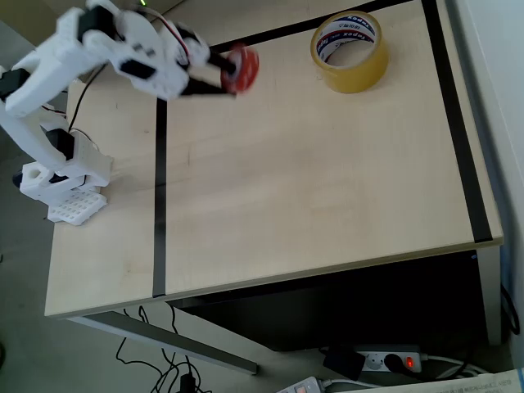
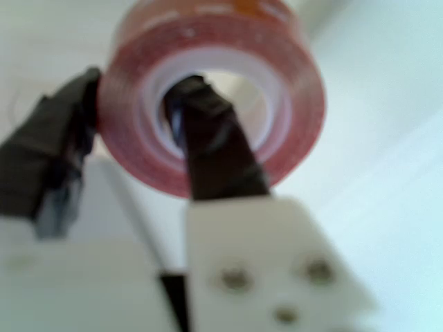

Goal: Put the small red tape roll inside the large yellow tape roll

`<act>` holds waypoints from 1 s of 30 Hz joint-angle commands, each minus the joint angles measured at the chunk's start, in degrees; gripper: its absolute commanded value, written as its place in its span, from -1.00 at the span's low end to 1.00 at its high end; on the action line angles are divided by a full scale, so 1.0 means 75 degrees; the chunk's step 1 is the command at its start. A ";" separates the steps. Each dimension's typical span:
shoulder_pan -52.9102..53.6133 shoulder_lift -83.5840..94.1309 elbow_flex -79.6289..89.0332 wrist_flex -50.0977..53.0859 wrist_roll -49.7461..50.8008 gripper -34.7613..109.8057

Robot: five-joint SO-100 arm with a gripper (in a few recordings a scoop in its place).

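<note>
The small red tape roll (image 2: 211, 97) is held up in the gripper (image 2: 131, 138). In the wrist view one dark finger (image 2: 208, 138) pokes into the hole of the roll and the other dark finger (image 2: 55, 152) sits on the outside, so the jaws are pinched on the red wall of the ring. The jaws are only open as wide as that wall is thick. The roll has a whitish inside. In the overhead view the red roll (image 1: 240, 68) sits at the very tip of the gripper (image 1: 225, 75), up near the far edge of the table (image 1: 311, 188). The big yellow tape roll (image 1: 350, 51) lies flat on the table, off to the right of the jaws and well apart from them. Its white inside has blue and red letters. The white arm (image 1: 98, 49) reaches in from the left, behind the jaws. Black tape lines (image 1: 160, 205) run across the light wood table. Below the table, on the floor, there is a power strip (image 1: 393, 360) with a small red light.
</note>
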 commanded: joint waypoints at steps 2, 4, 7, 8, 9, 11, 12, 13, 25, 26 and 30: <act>-0.0422 -0.0984 -0.2742 -0.0070 -0.0199 -0.52; -0.0551 -0.1805 -0.3797 -0.0070 -0.0152 -0.52; -0.0680 -0.3305 -0.5801 0.0023 0.0105 -0.52; -0.0703 -0.3937 -0.6727 0.0164 0.0199 -0.52; -0.0738 -0.4570 -0.7652 0.0305 0.0293 -0.52; -0.0855 -0.5555 -0.8906 0.0375 0.0398 -0.52; -0.0914 -0.5895 -0.9270 0.0352 0.0480 -0.52; -0.0984 -0.6234 -0.9586 0.0270 0.0527 -0.52; -0.1453 -0.7852 -0.9984 -0.0762 0.0949 -0.52; -0.1453 -0.7934 -0.9973 -0.0762 0.0949 -0.52; -0.1453 -0.8191 -0.9973 -0.0586 0.0949 -0.40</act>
